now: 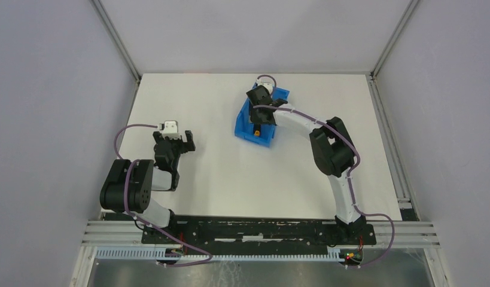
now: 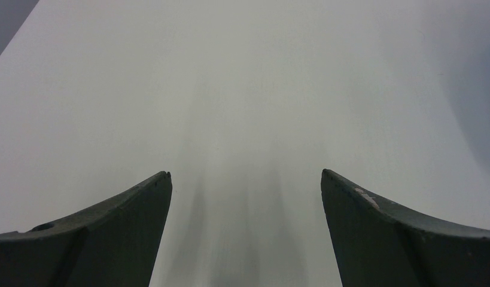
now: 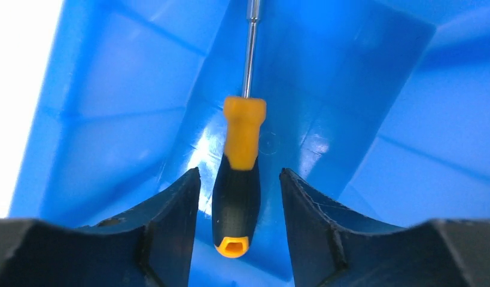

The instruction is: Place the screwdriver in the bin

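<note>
The blue bin stands on the white table, right of centre toward the back. My right gripper reaches down into it. In the right wrist view the screwdriver, with its orange-and-black handle and thin metal shaft, lies inside the bin, shaft pointing away. My right gripper is open, one finger on each side of the handle, with a gap on both sides. The handle's orange butt shows in the top view. My left gripper is open and empty over the bare table at the left, as the left wrist view shows.
Grey walls and metal frame rails enclose the white table. The arm bases sit on a black rail at the near edge. The left wrist view shows only the bare table surface.
</note>
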You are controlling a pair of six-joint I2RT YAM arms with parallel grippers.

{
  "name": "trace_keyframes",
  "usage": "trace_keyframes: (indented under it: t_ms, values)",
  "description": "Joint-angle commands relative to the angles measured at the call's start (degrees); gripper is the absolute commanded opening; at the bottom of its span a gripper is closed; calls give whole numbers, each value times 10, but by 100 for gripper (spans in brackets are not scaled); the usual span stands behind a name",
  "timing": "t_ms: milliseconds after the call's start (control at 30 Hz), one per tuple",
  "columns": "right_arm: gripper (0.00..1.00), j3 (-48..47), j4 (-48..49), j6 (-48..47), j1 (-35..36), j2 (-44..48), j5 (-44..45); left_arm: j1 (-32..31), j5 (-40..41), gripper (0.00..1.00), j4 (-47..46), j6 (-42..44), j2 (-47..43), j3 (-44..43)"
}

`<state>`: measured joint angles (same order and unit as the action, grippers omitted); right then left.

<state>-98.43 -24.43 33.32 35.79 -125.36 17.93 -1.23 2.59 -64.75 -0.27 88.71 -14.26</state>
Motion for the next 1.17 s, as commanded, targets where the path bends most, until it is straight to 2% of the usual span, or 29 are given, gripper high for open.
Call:
trace_keyframes:
  t_ms: [0,100,167,233,267,367,467,633,800,967,1133]
  values:
    - [58,-32,12,-26,4,84,34,3,-4,100,-15,-12,-9,-2]
    - [61,-25,13,-57,9,152,40,3,-3,100,-15,-12,-9,-2]
    - [68,-6,25,-83,9,205,24,3,-4,100,-15,-12,-9,-2]
    - [85,18,35,-112,8,260,13,3,-4,100,-15,-12,-8,-2]
    - [97,33,36,-126,8,291,12,3,-3,100,-15,-12,-9,-2]
    - [98,86,35,-168,5,371,21,3,-4,100,-15,-12,-9,-2]
    - [98,180,55,-195,1,457,49,3,-3,100,-14,-12,-8,-2]
    - [98,453,196,-235,1,636,106,3,-4,100,-15,-12,-9,-2]
    - [98,674,281,-244,1,757,156,3,-4,100,-15,-12,-9,-2]
    - [98,818,341,-229,2,805,169,3,-4,100,-15,-12,-8,-2]
    - [98,868,369,-218,1,819,175,3,-4,100,-15,-12,-9,-2]
